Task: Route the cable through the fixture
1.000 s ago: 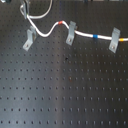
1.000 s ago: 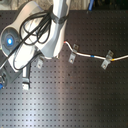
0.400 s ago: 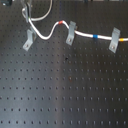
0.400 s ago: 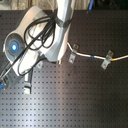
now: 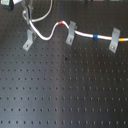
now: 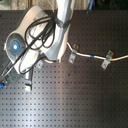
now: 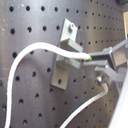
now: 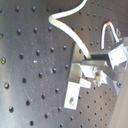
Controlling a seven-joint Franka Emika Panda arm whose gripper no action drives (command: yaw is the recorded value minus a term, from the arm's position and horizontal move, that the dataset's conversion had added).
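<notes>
On my feed, first exterior view, I count:

Metal clips: three, in a row on the perforated board (image 5: 65,95). Left clip (image 5: 28,40), middle clip (image 5: 71,33), right clip (image 5: 115,40).

White cable (image 5: 47,36): one, running past all three clips.

Colour bands on that cable: three visible, one red (image 5: 61,23) beside the middle clip, one blue (image 5: 95,36) between the middle and right clips, one yellow beside the right clip.

The tool (image 7: 102,67) sits hard against the nearest fixture (image 7: 67,47) in the first wrist view — its fingers (image 7: 112,57) close on the cable (image 7: 50,50) right at the clip's face, with no gap on that side. Beyond the tool, the cable (image 5: 50,35) loops on to two more clips (image 5: 71,32) (image 5: 115,40), fencing that strip. On the tool's other side the perforated surface (image 5: 65,90) is open — nothing stands on it.
</notes>
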